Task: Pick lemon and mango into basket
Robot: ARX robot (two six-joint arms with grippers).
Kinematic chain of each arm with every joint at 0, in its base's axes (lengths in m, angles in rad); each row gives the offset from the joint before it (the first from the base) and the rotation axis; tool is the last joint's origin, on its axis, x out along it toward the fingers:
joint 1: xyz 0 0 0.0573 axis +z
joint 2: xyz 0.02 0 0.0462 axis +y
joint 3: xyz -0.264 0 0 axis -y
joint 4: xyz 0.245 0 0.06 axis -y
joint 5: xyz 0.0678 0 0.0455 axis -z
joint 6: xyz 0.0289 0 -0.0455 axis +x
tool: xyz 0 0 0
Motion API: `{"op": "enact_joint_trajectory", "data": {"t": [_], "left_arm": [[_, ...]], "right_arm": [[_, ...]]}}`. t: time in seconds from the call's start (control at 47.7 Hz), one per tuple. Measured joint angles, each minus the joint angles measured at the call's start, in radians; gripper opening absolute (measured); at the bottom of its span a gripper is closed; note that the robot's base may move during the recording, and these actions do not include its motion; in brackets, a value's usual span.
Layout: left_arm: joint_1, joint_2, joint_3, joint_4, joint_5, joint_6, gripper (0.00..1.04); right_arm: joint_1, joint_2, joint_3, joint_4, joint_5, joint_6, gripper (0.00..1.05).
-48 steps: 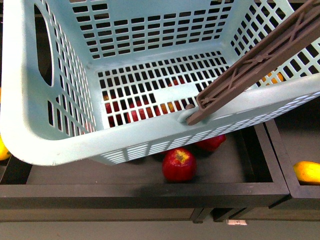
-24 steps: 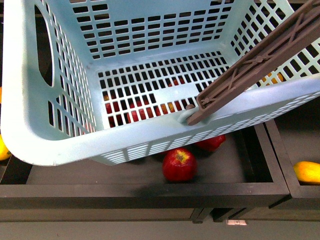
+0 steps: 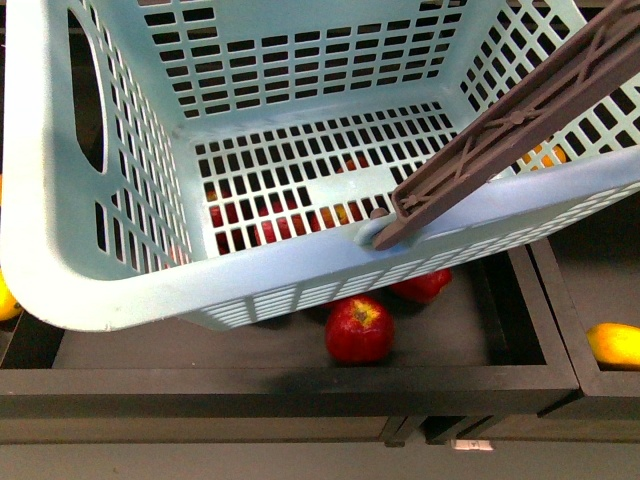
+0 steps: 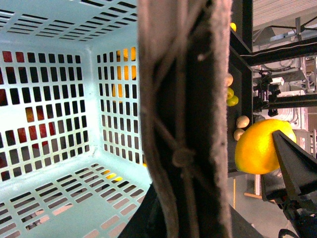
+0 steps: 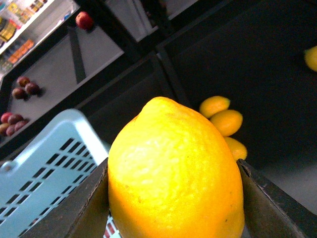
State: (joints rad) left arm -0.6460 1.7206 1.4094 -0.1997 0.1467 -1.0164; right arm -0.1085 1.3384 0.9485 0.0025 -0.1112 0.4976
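The light aqua basket [image 3: 110,290] hangs tilted and fills most of the front view; its inside is empty. Its brown handle [image 3: 520,115] slants up to the right. In the left wrist view the handle [image 4: 183,124] fills the middle, gripped by my left gripper, whose jaws are hidden behind it; the basket floor [image 4: 59,193] lies beside it. My right gripper [image 5: 173,198] is shut on the yellow lemon [image 5: 173,168], held beside the basket's corner [image 5: 44,163]. The lemon also shows in the left wrist view [image 4: 260,146], outside the basket. No mango can be told apart.
Below the basket a dark crate [image 3: 480,360] holds red apples [image 3: 357,328]. A yellow fruit [image 3: 612,343] lies in the crate to the right. More lemons [image 5: 225,121] lie in a dark bin behind the held one. Shelves with red fruit [image 5: 84,20] stand farther off.
The basket has shifted very slightly; otherwise the front view is the same.
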Motion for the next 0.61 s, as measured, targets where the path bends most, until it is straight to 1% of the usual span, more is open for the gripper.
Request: {"op": "enact_joint_trajectory", "data": {"t": [0.042,0.105,0.189,0.273,0.441,0.483,0.587,0.608], "left_arm": [[0.0,0.0,0.0,0.0,0.0,0.0,0.05],[0.0,0.0,0.0,0.0,0.0,0.0,0.05],[0.0,0.0,0.0,0.0,0.0,0.0,0.05],[0.0,0.0,0.0,0.0,0.0,0.0,0.05],[0.0,0.0,0.0,0.0,0.0,0.0,0.05],[0.0,0.0,0.0,0.0,0.0,0.0,0.05],[0.0,0.0,0.0,0.0,0.001,0.0,0.05],[0.0,0.0,0.0,0.0,0.001,0.0,0.05]], "right_arm": [[0.064,-0.001,0.0,0.002,0.039,-0.003,0.63],[0.138,0.007,0.0,0.002,0.064,-0.011,0.63],[0.209,0.027,0.0,0.003,0.094,-0.023,0.63],[0.257,0.047,-0.003,0.003,0.114,-0.035,0.63],[0.293,0.061,-0.016,0.002,0.13,-0.048,0.63],[0.298,0.064,-0.018,0.002,0.132,-0.051,0.68],[0.3,0.067,-0.021,0.002,0.143,-0.05,0.86],[0.299,0.067,-0.021,0.002,0.146,-0.05,0.91]]}}
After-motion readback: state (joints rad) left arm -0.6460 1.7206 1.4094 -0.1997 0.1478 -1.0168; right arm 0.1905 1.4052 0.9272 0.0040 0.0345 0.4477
